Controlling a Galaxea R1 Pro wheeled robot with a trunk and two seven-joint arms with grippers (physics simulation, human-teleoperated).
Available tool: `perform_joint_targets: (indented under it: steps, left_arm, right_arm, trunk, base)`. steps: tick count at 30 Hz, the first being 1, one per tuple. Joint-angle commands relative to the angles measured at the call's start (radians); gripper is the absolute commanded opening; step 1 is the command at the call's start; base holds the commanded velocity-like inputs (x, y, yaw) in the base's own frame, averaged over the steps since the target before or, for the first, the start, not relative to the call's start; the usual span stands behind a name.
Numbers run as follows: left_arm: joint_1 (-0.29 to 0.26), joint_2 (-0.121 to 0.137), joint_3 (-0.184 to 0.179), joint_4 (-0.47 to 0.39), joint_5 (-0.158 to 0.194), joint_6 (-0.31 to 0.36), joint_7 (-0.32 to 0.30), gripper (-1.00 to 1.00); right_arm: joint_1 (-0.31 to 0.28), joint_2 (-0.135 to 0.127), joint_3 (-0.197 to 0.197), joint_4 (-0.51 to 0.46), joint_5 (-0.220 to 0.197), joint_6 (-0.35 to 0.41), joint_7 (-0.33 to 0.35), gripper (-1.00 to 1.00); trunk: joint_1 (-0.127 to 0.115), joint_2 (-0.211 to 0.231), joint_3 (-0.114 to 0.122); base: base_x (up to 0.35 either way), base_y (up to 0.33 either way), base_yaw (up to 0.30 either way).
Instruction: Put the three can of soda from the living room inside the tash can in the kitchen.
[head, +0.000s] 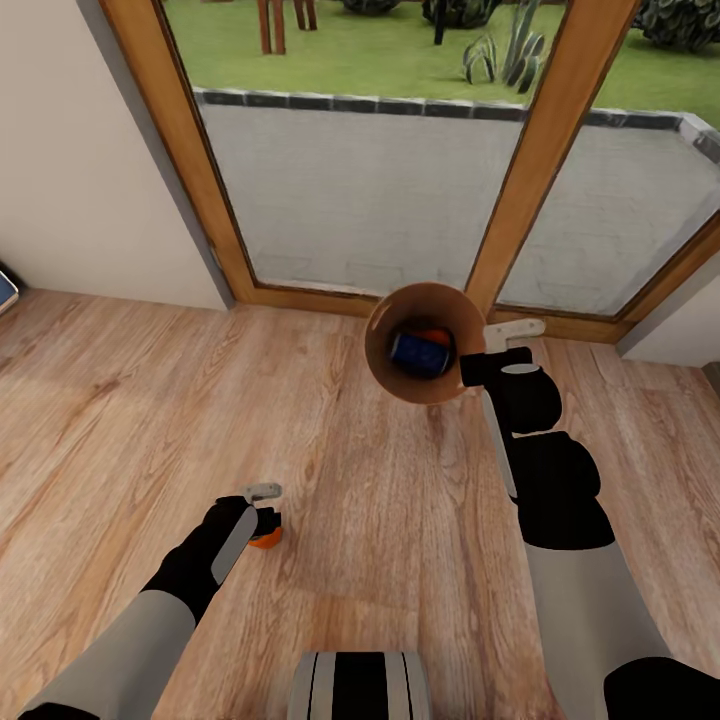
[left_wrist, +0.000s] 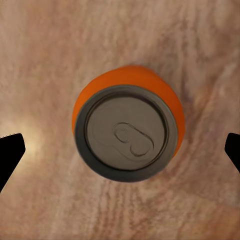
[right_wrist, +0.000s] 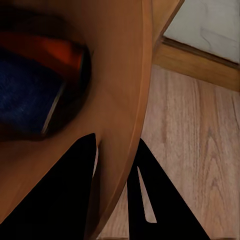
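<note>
My right gripper (head: 478, 365) is shut on the rim of the tash can (head: 385, 375), holding it above the plank floor near the glass doors. Inside the can lie a dark blue can of soda (head: 420, 353) and an orange one (head: 432, 337). The right wrist view shows the tash can's orange-brown wall (right_wrist: 120, 75) pinched by my right gripper (right_wrist: 117, 140), with the blue can (right_wrist: 25, 95) and the orange can (right_wrist: 55, 50) inside. Another orange can of soda (head: 266, 538) stands upright on the floor. My left gripper (head: 262, 505) hangs open right above it, a finger on each side of the can (left_wrist: 127, 132), not touching.
Wood-framed glass doors (head: 545, 130) stand straight ahead, with a white wall (head: 70, 170) to their left. A small blue-edged object (head: 5, 290) lies at the far left by the wall. My base (head: 360, 685) shows at the bottom edge. Plank floor (head: 150, 400) lies all around.
</note>
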Motion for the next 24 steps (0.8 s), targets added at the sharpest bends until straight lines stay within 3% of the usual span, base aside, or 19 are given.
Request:
perform_joint_targets:
  steps: [1,24]
  left_arm:
    - [0.000,0.000,0.000,0.000,0.000,0.000,0.000,1.00]
    - [0.000,0.000,-0.001,0.000,0.001,-0.004,-0.005,1.00]
  right_arm:
    - [0.000,0.000,0.000,-0.003,0.004,0.000,0.002,-1.00]
    - [0.002,0.000,0.001,-0.003,0.004,0.000,0.002,-1.00]
  trunk:
    - [0.000,0.000,-0.004]
    - [0.000,0.000,-0.004]
  base:
    - [0.000,0.000,0.000]
    - [0.000,0.000,0.000]
